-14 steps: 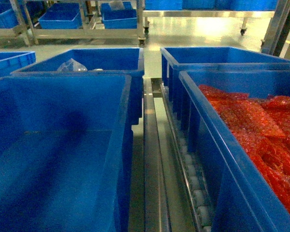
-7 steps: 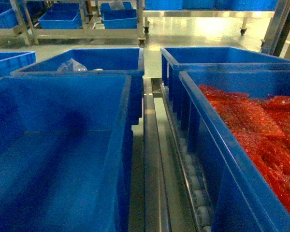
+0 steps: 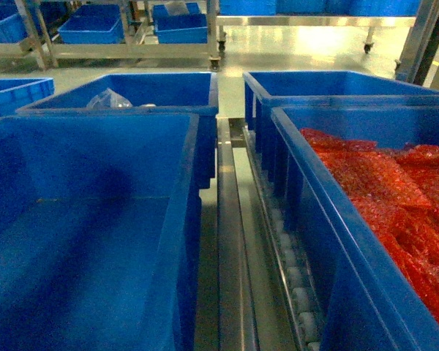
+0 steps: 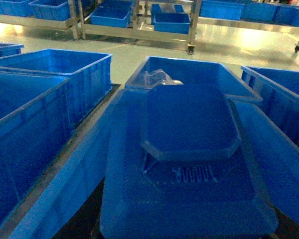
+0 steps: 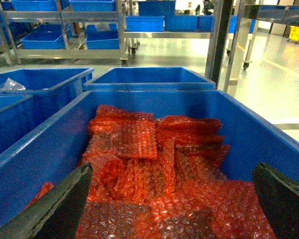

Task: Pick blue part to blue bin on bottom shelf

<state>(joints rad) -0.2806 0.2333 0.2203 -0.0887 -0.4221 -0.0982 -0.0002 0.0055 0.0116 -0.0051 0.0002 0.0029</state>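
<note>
The blue part (image 4: 189, 149), a dark-blue blocky piece with a raised top and a ribbed patch, fills the lower middle of the left wrist view. It hangs over the blue bin (image 4: 77, 172) and hides my left gripper's fingers, which hold it. In the head view the blue bin (image 3: 183, 219) is the large bare crate at near left, on the bottom shelf's steel rail (image 3: 230, 256) and pale rollers (image 3: 296, 285). Neither gripper shows in the head view. My right gripper (image 5: 172, 209) stands open, its dark fingers (image 5: 60, 204) wide apart above red bubble bags.
A like crate (image 3: 300, 190) full of red bubble bags (image 3: 395, 197) sits at near right. Behind it stands another blue crate (image 3: 322, 84). Behind the blue bin is a crate holding a clear plastic bag (image 3: 108, 99). Steel racks with more crates stand across the aisle.
</note>
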